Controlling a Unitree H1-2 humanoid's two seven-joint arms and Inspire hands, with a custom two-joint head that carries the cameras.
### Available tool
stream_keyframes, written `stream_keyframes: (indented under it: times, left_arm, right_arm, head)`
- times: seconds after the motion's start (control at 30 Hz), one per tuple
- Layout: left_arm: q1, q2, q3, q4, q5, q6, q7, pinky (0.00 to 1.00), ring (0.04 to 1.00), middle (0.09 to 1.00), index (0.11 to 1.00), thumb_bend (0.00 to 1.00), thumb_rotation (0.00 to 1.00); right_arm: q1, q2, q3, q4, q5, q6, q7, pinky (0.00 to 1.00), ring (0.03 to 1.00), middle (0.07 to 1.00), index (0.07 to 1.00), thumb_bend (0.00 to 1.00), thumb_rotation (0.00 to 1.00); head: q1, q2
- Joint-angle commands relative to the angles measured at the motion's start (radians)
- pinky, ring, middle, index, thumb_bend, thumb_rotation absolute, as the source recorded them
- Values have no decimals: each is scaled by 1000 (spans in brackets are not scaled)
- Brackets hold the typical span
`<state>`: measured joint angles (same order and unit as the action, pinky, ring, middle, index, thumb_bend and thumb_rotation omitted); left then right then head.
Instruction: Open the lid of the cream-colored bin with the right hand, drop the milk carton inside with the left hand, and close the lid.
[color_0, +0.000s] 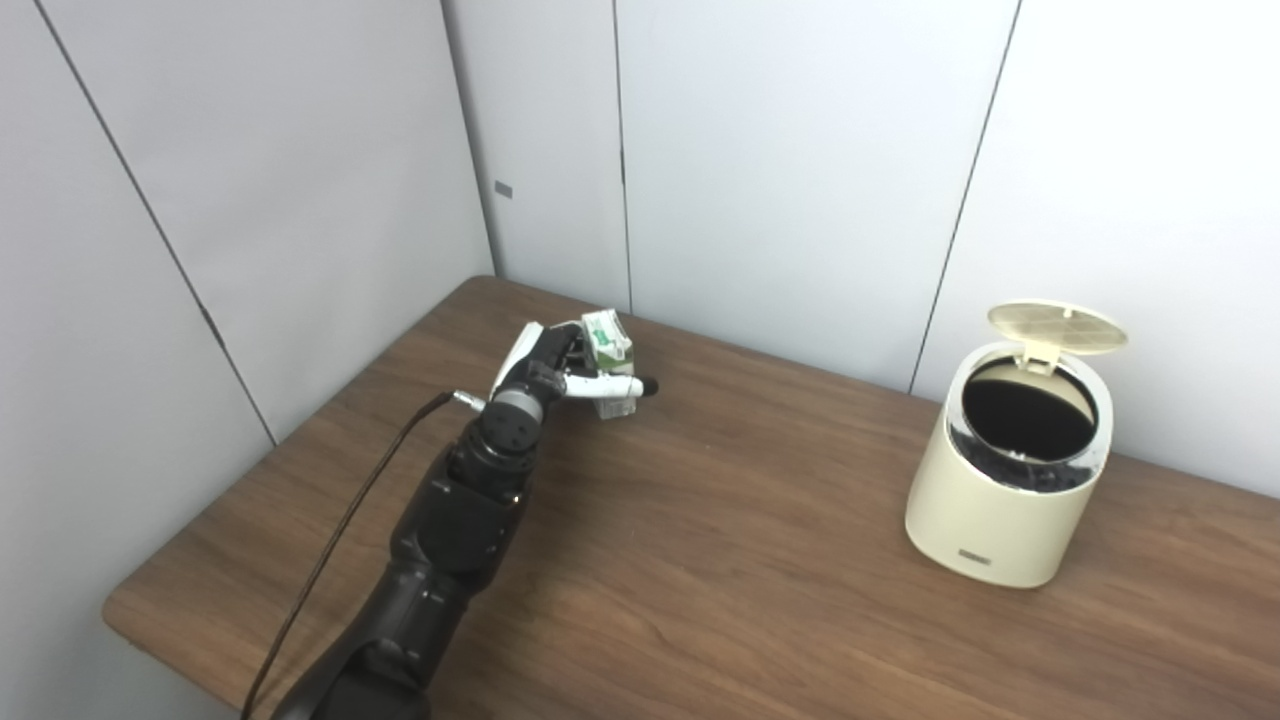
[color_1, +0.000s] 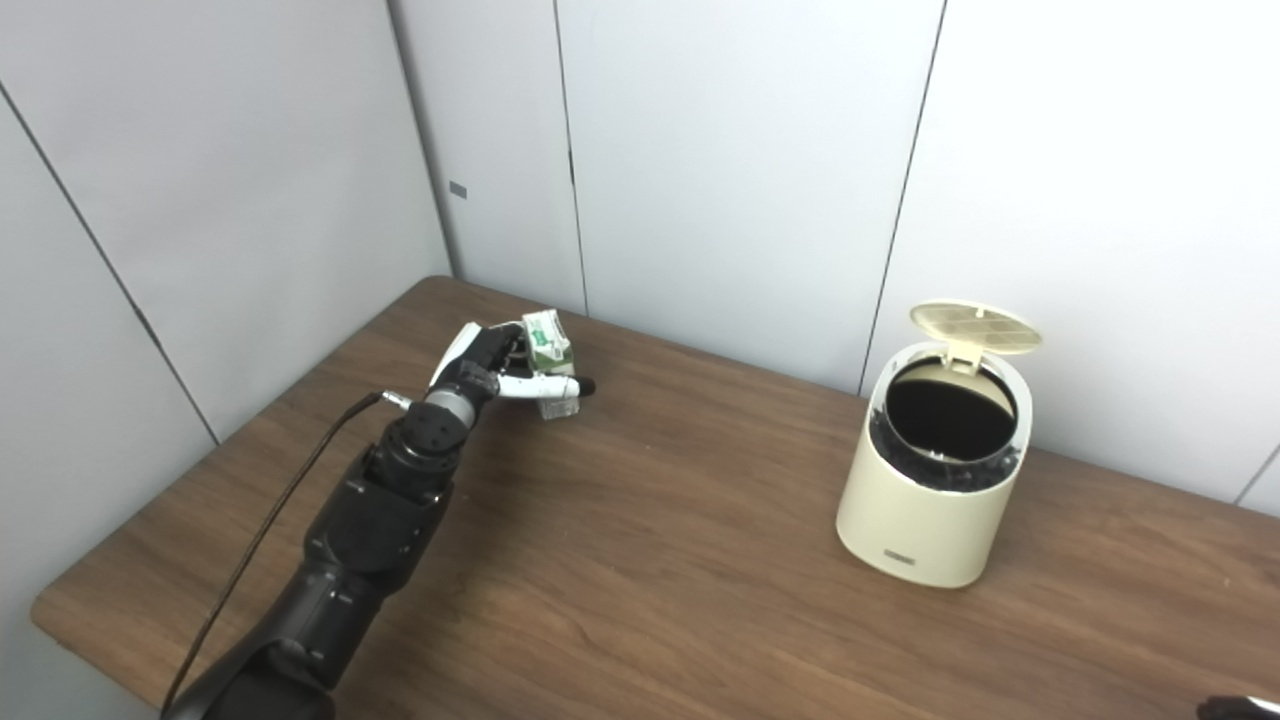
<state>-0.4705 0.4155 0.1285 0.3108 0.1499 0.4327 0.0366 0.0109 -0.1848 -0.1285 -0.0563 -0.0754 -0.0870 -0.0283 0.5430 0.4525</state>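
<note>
My left hand (color_0: 560, 372) is closing on the milk carton (color_0: 608, 350), far across the surface (color_0: 700, 560) from the cream-colored bin (color_0: 1005, 490), whose lid (color_0: 1057, 327) stands open. I should carry it level, release above the opening.

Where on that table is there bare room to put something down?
Bare wood spans between the milk carton at the left robot hand and the cream-colored bin, plus the whole near edge. Only the far-left corner, around that hand, is crowded.
</note>
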Motion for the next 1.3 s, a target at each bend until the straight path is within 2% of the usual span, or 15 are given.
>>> stream_keyframes:
  times: [0.0, 0.03, 0.13, 0.2, 0.23, 0.27, 0.33, 0.4, 0.53, 0.63, 0.8, 0.9, 1.07, 1.17, 1.27]
  left_arm:
    - [-32, -7, 0, 0, 4, -19, 18, 661, 748, 769, 783, 959, 136]
    - [-33, -16, 4, 2, 10, -16, 39, 654, 741, 763, 776, 955, 127]
    - [-40, -41, 14, 12, 30, -23, 110, 598, 685, 699, 665, 892, 31]
    - [-45, -56, 16, 33, 47, -49, 163, 567, 657, 667, 607, 870, 6]
    - [-48, -61, 15, 47, 60, -65, 191, 545, 639, 645, 550, 699, 26]
    - [-51, -65, 14, 61, 71, -81, 216, 523, 615, 610, 513, 593, 37]
    - [-56, -77, 21, 89, 78, -116, 260, 491, 564, 559, 482, 538, 20]
    - [-59, -83, 26, 102, 78, -136, 284, 460, 521, 534, 468, 522, 4]
    - [-61, -92, 41, 96, 67, -150, 297, 451, 481, 525, 460, 519, 0]
    - [-58, -94, 45, 82, 67, -155, 296, 429, 488, 505, 452, 504, 0]
    - [-44, -97, 48, 49, 61, -182, 287, 423, 488, 499, 455, 503, 0]
    - [-26, -109, 45, -5, 50, -226, 282, 398, 488, 499, 456, 503, 0]
    - [6, -120, 5, -177, 94, -259, 277, 423, 508, 511, 440, 500, 0]
    - [27, -135, -21, -310, 121, -304, 274, 389, 485, 490, 461, 504, 0]
    - [40, -144, -26, -369, 126, -367, 269, 365, 463, 482, 472, 505, 0]
  right_arm:
    - [-2, -2, -1, -15, 14, -31, 3, 371, 546, 592, 545, 656, 717]
    - [-3, -4, -1, -13, 19, -35, 7, 372, 547, 592, 545, 655, 715]
    - [-2, -6, 0, -10, 26, -34, 13, 379, 558, 599, 552, 690, 719]
    - [-2, -6, 1, -10, 26, -37, 13, 383, 563, 603, 556, 704, 725]
    - [-3, -5, 1, -10, 27, -37, 13, 384, 564, 604, 557, 703, 723]
    - [-3, -4, 2, -11, 26, -37, 12, 384, 563, 604, 557, 691, 718]
    - [-4, -3, 2, -10, 26, -41, 12, 386, 563, 605, 559, 659, 711]
    - [-5, -4, 2, -4, 31, -51, 15, 389, 564, 605, 562, 632, 705]
    - [-4, -1, 1, -9, 39, -38, 18, 386, 558, 603, 558, 662, 695]
    - [-3, -4, 2, -10, 38, -36, 19, 392, 565, 607, 561, 662, 696]
    - [-2, -3, 3, -9, 33, -39, 17, 392, 568, 608, 561, 604, 689]
    - [2, 0, 5, -18, 31, -26, 17, 395, 573, 614, 566, 593, 688]
    - [13, 20, 14, -44, 26, -6, 11, 406, 579, 618, 574, 614, 680]
    - [19, 35, 23, -73, 11, 22, 3, 416, 587, 626, 583, 556, 662]
    - [19, 45, 32, -62, -10, -6, -8, 399, 568, 604, 566, 499, 647]
  head:
    - [1, 1]
    - [0, 3]
    - [0, 3]
    - [0, 3]
    - [-9, 1]
    - [-9, 1]
    - [-10, 1]
    - [-9, 1]
    - [-10, 2]
    - [-9, 3]
    - [-18, 2]
    - [-35, 3]
    - [-102, 10]
    - [-161, 20]
    - [-189, 21]
